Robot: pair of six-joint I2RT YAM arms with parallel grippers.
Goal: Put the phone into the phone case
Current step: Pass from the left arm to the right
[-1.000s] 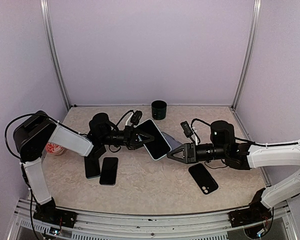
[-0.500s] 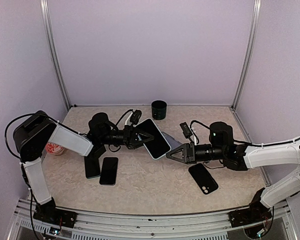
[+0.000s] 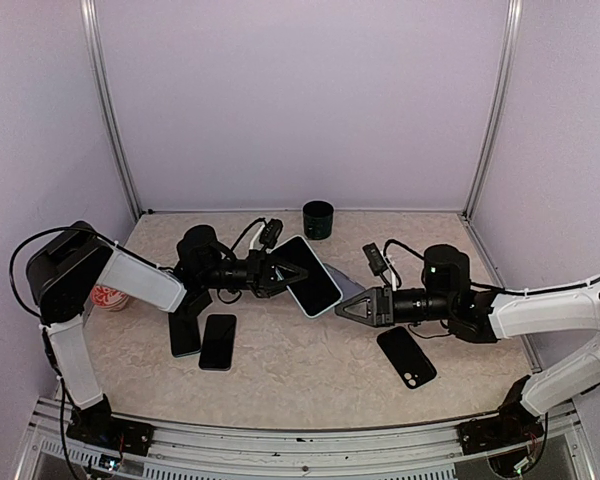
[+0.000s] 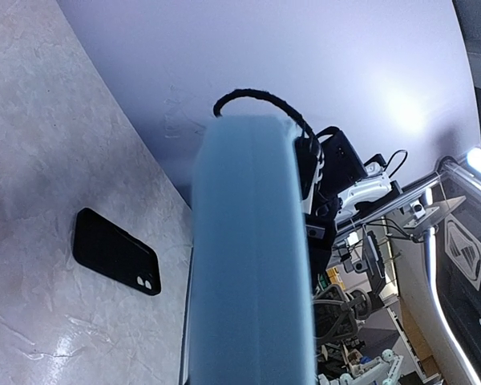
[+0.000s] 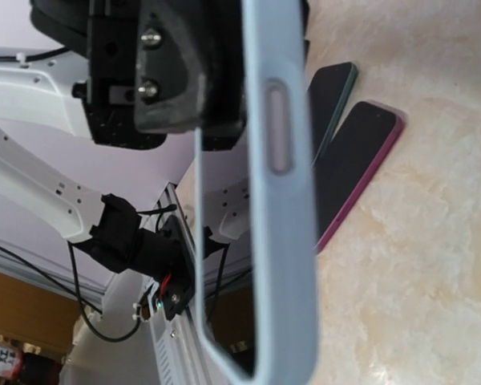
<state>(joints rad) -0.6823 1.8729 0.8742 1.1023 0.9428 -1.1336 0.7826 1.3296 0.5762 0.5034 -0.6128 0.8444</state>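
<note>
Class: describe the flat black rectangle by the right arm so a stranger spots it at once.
On the right half of the marbled table, beside the right arm, a flat black rectangle lies alone. Unlike the two dark phones paired on the left, it shows two small pale dots at one corner.

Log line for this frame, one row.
left gripper: shut on phone, in air | right gripper: beside phone, grip unclear

Top external: high behind the arm bases, facing down over the whole surface (image 3: 280,385).
Left wrist: tight against the phone, looking past it toward the right arm (image 4: 341,172).
Right wrist: close along the phone's edge, facing the left arm (image 5: 32,80).
Shared: phone, all three.
</note>
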